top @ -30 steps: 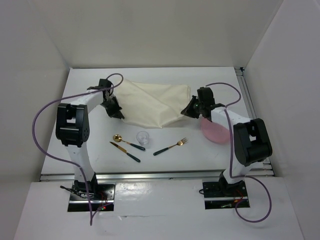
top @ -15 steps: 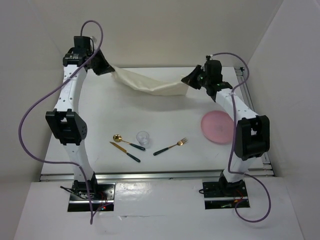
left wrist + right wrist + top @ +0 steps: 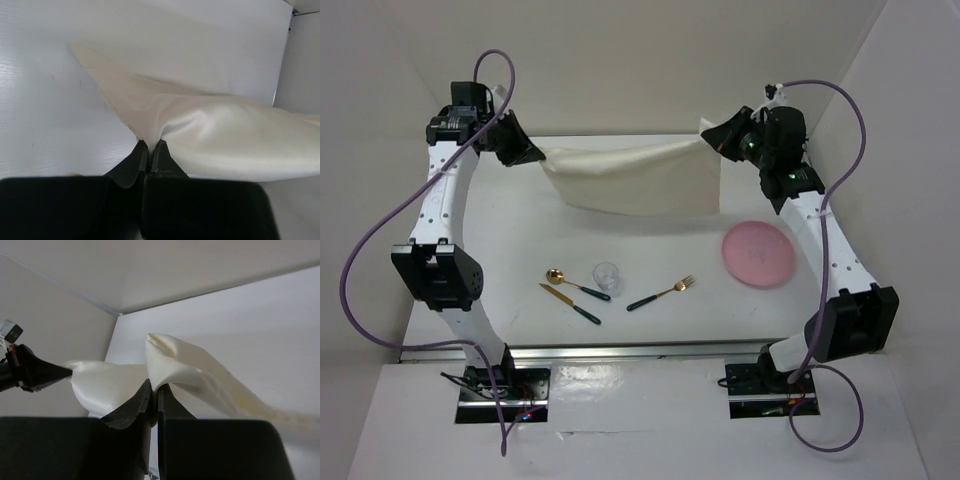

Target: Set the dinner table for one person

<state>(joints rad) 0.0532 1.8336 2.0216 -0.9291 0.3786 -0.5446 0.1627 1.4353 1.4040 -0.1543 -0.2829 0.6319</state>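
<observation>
Since 0.5 s ago: both arms have pulled outward. The cloth mat (image 3: 632, 178) no longer sags as a narrow band and now hangs as a wider, flatter sheet between them. A second ago it lay mostly spread out on the dinner table (image 3: 510, 230).

Left gripper (image 3: 525, 152): raised over the table's far-left corner, fingers pressed together on the mat's left top corner. The left wrist view confirms it: left gripper (image 3: 149, 145) pinches a bunched fold of cloth mat (image 3: 225, 140), with a loose corner flap pointing away over the white tabletop (image 3: 50, 100).

Mat: cream, top edge stretched near level from one gripper to the other. The lower edge hangs over the far part of the table; whether it touches the surface I can't tell.

Near-centre of the table, well apart from the mat:
- gold-bowled spoon (image 3: 575, 285) and knife (image 3: 570, 303), both dark-handled, lying side by side at an angle
- clear glass (image 3: 607, 277), upright, just right of the spoon
- fork (image 3: 660, 293), gold tines pointing up-right, right of the glass

Right gripper (image 3: 715, 135): raised over the far-right area, clamped on the mat's right top corner. In the right wrist view, right gripper (image 3: 152, 385) has its fingers closed on cloth mat (image 3: 180, 370), and the opposite gripper (image 3: 45, 372) shows at the far end of the cloth.

Pink plate (image 3: 758, 254): flat on the table's right side, uncovered, left of the right arm's forearm in the top view.
</observation>
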